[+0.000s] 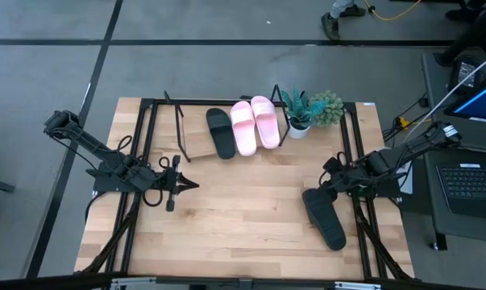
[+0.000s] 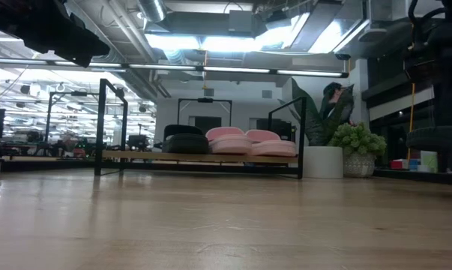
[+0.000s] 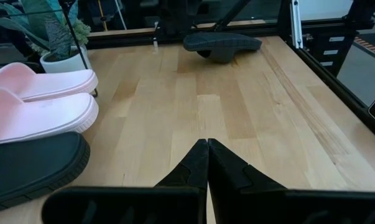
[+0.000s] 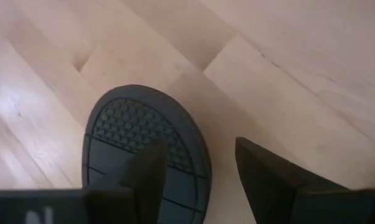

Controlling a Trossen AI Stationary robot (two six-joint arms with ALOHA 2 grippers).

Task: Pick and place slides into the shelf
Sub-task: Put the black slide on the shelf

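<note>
On the shelf [image 1: 196, 133] at the table's far middle lie one black slide [image 1: 221, 133] and two pink slides [image 1: 244, 127] [image 1: 265, 121] side by side. Another black slide [image 1: 325, 217] lies on the tabletop at the right, patterned face up. My right gripper [image 4: 196, 155] hangs open over that slide's far rounded end [image 4: 137, 130], pointing steeply down. One finger stands over the patterned face; the other stands beyond the slide's edge, over bare wood. My left gripper [image 1: 190, 184] is shut and waits above the table's left half, holding nothing. My right gripper has one finger [image 4: 151, 171] above the slide's patterned face near its rounded end and the other finger [image 4: 268, 180] outside the edge. The finger outside the edge does not touch the slide; I cannot tell whether the other one does. The slide lies on the table.
Two potted plants [image 1: 297, 109] [image 1: 327, 107] stand right of the shelf at the far edge. The shelf's left part [image 1: 186, 121] is bare board. A black frame [image 1: 150, 145] runs along the table's sides. Bare wood lies between the two arms.
</note>
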